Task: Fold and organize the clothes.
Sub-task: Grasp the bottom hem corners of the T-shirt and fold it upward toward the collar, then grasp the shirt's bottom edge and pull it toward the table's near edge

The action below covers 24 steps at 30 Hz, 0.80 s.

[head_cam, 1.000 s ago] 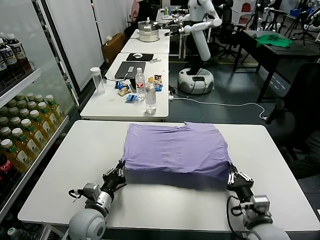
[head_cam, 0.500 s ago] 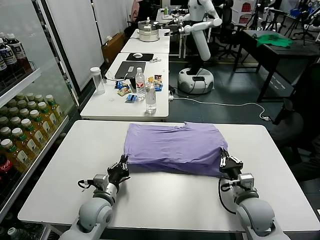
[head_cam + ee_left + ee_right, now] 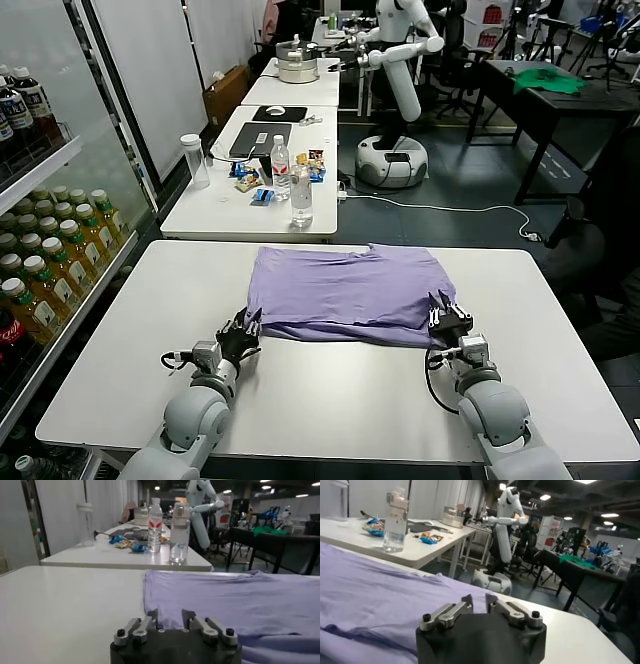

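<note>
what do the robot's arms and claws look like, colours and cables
Both arms are smooth rounded light-grey shells ending in silver-grey wrist blocks. The left claw and right claw are black, with silver-grey finger links held by dark screws on a black base. A thin black cable loops beside each wrist.

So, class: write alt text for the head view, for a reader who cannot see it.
A purple T-shirt, folded over, lies on a white table, with the left gripper and right gripper at its two near corners. Behind is another table with water bottles and snacks.
</note>
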{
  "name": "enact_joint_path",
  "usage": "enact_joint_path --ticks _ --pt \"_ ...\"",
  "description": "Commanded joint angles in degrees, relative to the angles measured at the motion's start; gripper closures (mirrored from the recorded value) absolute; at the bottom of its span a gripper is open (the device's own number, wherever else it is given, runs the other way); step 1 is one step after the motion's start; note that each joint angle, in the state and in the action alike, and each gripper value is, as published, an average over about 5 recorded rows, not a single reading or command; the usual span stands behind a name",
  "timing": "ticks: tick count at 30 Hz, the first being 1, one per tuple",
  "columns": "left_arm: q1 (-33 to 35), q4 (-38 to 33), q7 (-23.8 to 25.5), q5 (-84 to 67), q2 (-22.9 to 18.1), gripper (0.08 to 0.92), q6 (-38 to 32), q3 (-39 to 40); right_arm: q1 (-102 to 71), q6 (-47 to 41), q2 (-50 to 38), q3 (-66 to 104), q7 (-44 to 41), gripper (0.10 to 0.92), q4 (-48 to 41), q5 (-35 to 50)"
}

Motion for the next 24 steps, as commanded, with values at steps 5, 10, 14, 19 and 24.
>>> enact_joint_path --ticks 5,10,14,19,24 --pt "4.42 -3.26 0.14 0.09 -0.07 0.312 -0.03 -0.47 -6.82 -6.29 -0.18 7.35 1.12 0.360 3.90 5.51" --pt "2.24 -0.31 0.37 0.34 -0.44 0.200 0.21 1.32 -5.87 -9.88 -0.08 7.51 1.61 0.231 1.86 9.40" --pt "-0.17 3.09 0.22 0.43 -0.61 0.179 0.26 2.37 -4.00 -11.88 0.19 6.31 1.85 0.205 0.09 11.94" --pt "-2.26 5.87 -0.67 1.16 -0.46 0.179 0.50 3.06 -2.16 -13.60 0.27 4.71 2.01 0.206 -1.64 13.99" --pt "-2.57 6.52 -1.04 1.19 -0.29 0.254 1.19 3.17 -1.30 -13.76 0.11 3.72 1.93 0.291 -2.49 14.93"
